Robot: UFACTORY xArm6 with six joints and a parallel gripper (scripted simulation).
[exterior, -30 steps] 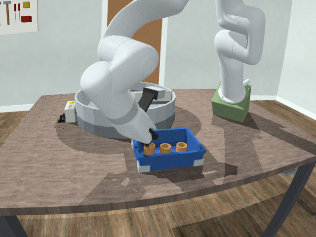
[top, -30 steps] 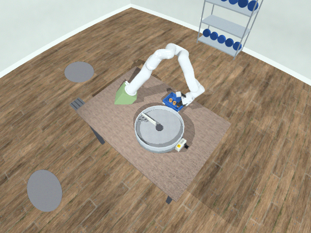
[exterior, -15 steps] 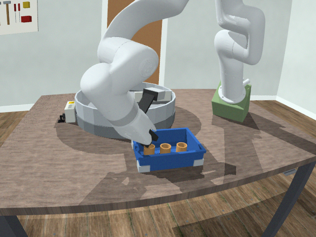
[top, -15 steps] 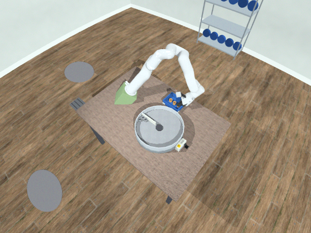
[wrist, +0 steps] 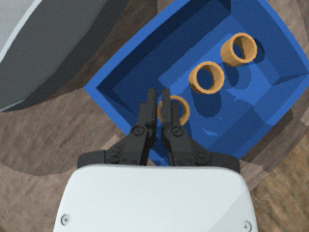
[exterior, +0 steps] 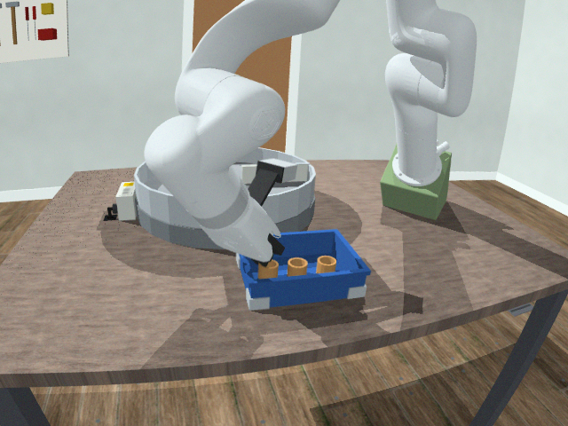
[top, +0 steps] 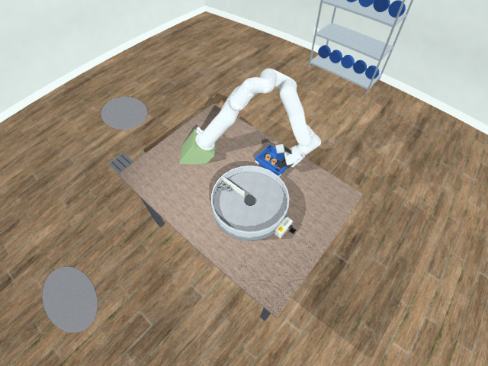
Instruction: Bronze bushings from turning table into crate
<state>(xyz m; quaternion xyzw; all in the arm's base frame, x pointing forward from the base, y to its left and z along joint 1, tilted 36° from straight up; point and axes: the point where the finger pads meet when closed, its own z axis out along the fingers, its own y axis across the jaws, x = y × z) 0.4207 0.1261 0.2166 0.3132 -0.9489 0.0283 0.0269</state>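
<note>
Release step: last bronze bushing, already in the crate.
Near the worktop's front edge, the black claw [top: 282,162] [exterior: 272,254] [wrist: 159,100] seems to pinch 1 of 3 bronze ring bushings [top: 279,167] [exterior: 268,270] [wrist: 186,117] in the blue crate [top: 263,165] [exterior: 298,293] [wrist: 113,67]; next, open gently, rise free.
</note>
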